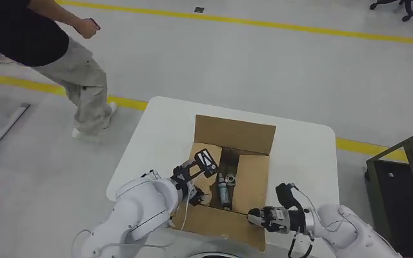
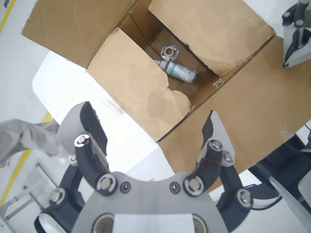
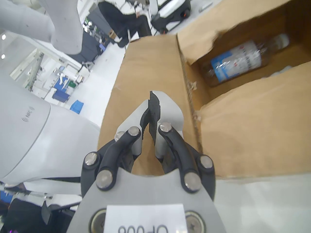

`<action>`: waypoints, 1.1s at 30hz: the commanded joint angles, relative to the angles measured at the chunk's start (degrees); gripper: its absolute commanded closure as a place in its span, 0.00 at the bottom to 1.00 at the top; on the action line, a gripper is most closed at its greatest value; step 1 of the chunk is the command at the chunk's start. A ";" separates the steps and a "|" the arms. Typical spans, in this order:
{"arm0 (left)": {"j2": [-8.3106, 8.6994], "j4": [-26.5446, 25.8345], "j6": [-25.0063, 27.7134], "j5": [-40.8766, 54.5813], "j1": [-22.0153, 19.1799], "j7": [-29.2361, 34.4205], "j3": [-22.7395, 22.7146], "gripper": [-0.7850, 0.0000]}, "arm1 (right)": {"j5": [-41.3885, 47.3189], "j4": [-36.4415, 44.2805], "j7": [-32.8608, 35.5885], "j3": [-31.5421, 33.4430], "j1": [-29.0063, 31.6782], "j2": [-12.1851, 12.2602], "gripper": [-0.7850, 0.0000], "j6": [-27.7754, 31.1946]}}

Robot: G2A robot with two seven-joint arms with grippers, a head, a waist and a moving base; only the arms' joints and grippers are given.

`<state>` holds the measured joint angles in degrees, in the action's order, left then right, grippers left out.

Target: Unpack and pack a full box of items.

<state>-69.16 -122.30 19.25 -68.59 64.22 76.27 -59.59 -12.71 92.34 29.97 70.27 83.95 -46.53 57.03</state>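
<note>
Inside your box (image 1: 235, 134), a bottle (image 2: 179, 71) lies just beside a metal ring (image 2: 169, 52), your left gripper (image 2: 149, 112) spread wide, your right gripper (image 3: 151, 103) pressed together.

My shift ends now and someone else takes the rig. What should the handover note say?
Claws: the left claw is open and empty, above the box edge. The right claw is shut on nothing, over the near flap.
Things: the box stands on the table, far and near flaps open, side flaps still folded in. A bottle lies on its floor next to a metal flange.
Done: the box is opened.
Left: lift out the bottle and flange, then repack.
</note>
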 commanded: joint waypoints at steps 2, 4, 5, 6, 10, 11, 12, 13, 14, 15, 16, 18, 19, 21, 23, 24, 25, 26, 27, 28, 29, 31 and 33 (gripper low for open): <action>-0.08 0.35 -1.65 -1.50 -0.32 -1.01 0.38 0.00 | -0.99 -0.40 -7.42 5.45 2.49 0.20 1.00 -3.31; -0.21 0.56 -2.86 -0.85 -0.22 -1.82 0.81 0.00 | -2.54 -0.28 -12.05 8.51 4.48 0.21 1.00 -6.29; -0.27 0.54 -3.45 -0.33 -0.20 -2.13 0.95 0.00 | -2.86 -0.29 -14.46 9.75 5.52 0.16 1.00 -7.46; -0.31 0.60 -3.84 -0.05 -0.21 -2.19 1.08 0.00 | -3.21 -0.45 -16.82 10.90 6.53 0.09 1.00 -8.79; -0.33 0.60 -3.99 -0.11 -0.26 -2.25 1.18 0.00 | -4.61 -0.86 -26.56 14.56 10.09 -0.45 1.00 -15.36; -0.33 0.60 -3.99 -0.11 -0.26 -2.25 1.18 0.00 | -4.70 -0.79 -28.01 15.05 10.87 -0.57 1.00 -16.17; -0.33 0.60 -3.99 -0.11 -0.26 -2.25 1.18 0.00 | -5.56 -0.87 -29.64 15.85 11.44 -0.67 1.00 -17.97; -0.33 0.60 -3.99 -0.11 -0.26 -2.25 1.18 0.00 | -7.22 -0.17 -30.81 16.27 12.09 -0.78 1.00 -19.58; -0.33 0.60 -3.99 -0.11 -0.26 -2.25 1.18 0.00 | -8.50 0.70 -31.85 16.45 12.76 -0.90 1.00 -20.42; -0.33 0.60 -3.99 -0.11 -0.26 -2.25 1.18 0.00 | -9.08 1.13 -32.98 16.63 13.40 -1.03 1.00 -21.01; -0.33 0.60 -3.99 -0.11 -0.26 -2.25 1.18 0.00 | -9.57 1.52 -33.64 16.74 13.92 -1.14 1.00 -21.30; -0.33 0.60 -3.99 -0.11 -0.26 -2.25 1.18 0.00 | -9.99 2.00 -32.73 16.46 14.56 -1.27 1.00 -20.82; -0.33 0.60 -3.99 -0.11 -0.26 -2.25 1.18 0.00 | -9.78 2.03 -32.38 16.39 14.54 -1.34 1.00 -20.59; -0.33 0.60 -3.99 -0.11 -0.26 -2.25 1.18 0.00 | -8.68 1.81 -31.50 15.95 14.45 -1.51 1.00 -19.68; -0.32 0.50 -4.07 -2.09 -0.05 -4.95 1.42 0.00 | -8.16 1.37 -30.77 15.74 14.11 -1.66 1.00 -19.24; -0.43 0.49 -4.93 -2.50 0.06 -6.57 1.91 0.00 | -8.11 1.21 -30.51 15.65 13.98 -1.74 1.00 -19.08; -0.61 0.62 -6.30 -2.84 -0.21 -7.74 2.34 0.00 | -7.99 1.04 -30.35 15.59 13.86 -1.82 1.00 -18.96; -0.83 1.04 -7.66 -3.44 -0.75 -8.36 3.04 0.00 | -7.86 0.89 -30.17 15.55 13.78 -1.89 1.00 -18.80; -1.10 1.82 -9.01 -3.92 -1.50 -8.42 4.02 0.00 | -7.79 0.72 -29.97 15.55 13.70 -1.96 1.00 -18.66; -1.41 2.69 -10.09 -4.24 -2.43 -8.22 5.16 0.00 | -7.66 0.60 -29.84 15.59 13.63 -2.02 1.00 -18.48; -1.74 3.63 -10.92 -4.97 -3.61 -8.11 6.46 0.00 | -7.50 0.49 -29.70 15.63 13.62 -2.09 1.00 -18.14; -2.41 5.74 -11.92 -6.67 -5.75 -7.92 9.23 0.00 | -6.43 0.18 -29.02 15.61 13.62 -2.17 1.00 -16.17; -3.09 7.88 -12.97 -7.31 -7.50 -7.53 11.48 0.00 | -5.47 -0.62 -28.31 15.98 13.55 -2.21 1.00 -14.52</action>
<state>-71.93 -115.58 6.79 -75.56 57.64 68.52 -49.37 -18.62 92.13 1.32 86.05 97.53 -48.73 41.77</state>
